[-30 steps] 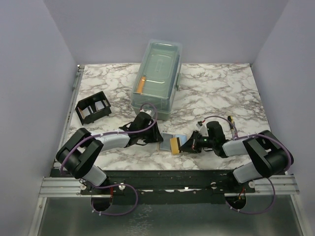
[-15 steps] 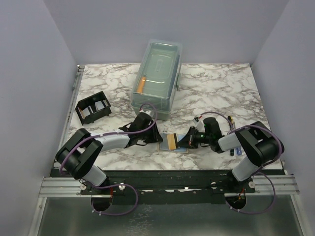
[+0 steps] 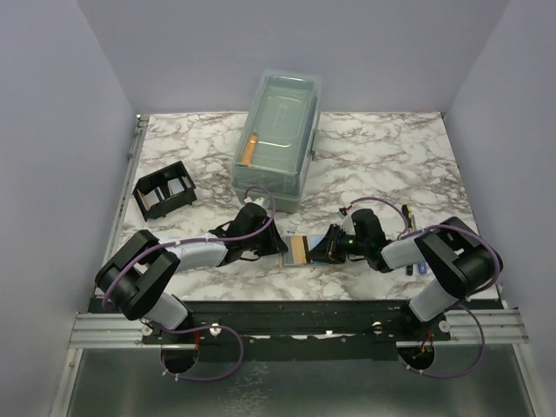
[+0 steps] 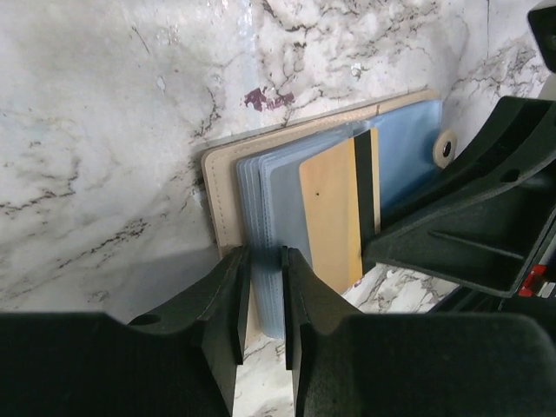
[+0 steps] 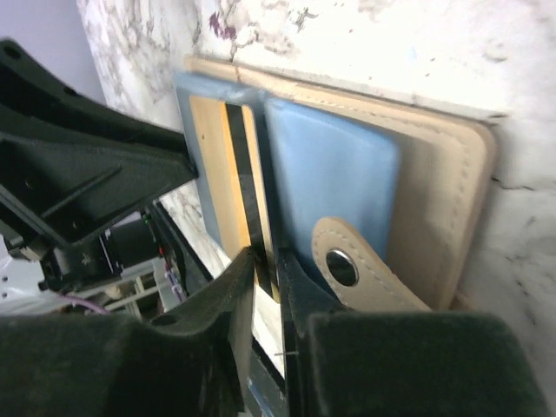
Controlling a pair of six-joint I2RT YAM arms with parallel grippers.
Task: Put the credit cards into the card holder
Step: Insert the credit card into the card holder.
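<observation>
1. Nearest me, at the 6 o'clock edge of the counter (image 3: 373, 156), the card holder (image 4: 221, 187) lies open and flat. It is a tan snap wallet with blue sleeves, and it sits between my two grippers.
2. My left gripper (image 4: 263, 287) reaches in from 9 o'clock. It is narrow and clamped on the edge of the sleeve stack, pinning the holder.
3. My right gripper (image 5: 265, 274) reaches in from 3 o'clock, also narrow. It is slightly open at one edge of a credit card (image 5: 217, 165), tan back and black stripe up. The card lies over the sleeves, but I cannot tell whether it has entered a pocket.
4. I judge the step to be inserting this card. The next move calls for a gentle slide toward 9 o'clock, with the card flat and in line with a pocket mouth while the left gripper holds firm.
5. Farther off, a black rack (image 3: 165, 193) at 10 o'clock and a clear box (image 3: 278, 139) at 12 o'clock stand well apart from both grippers.
</observation>
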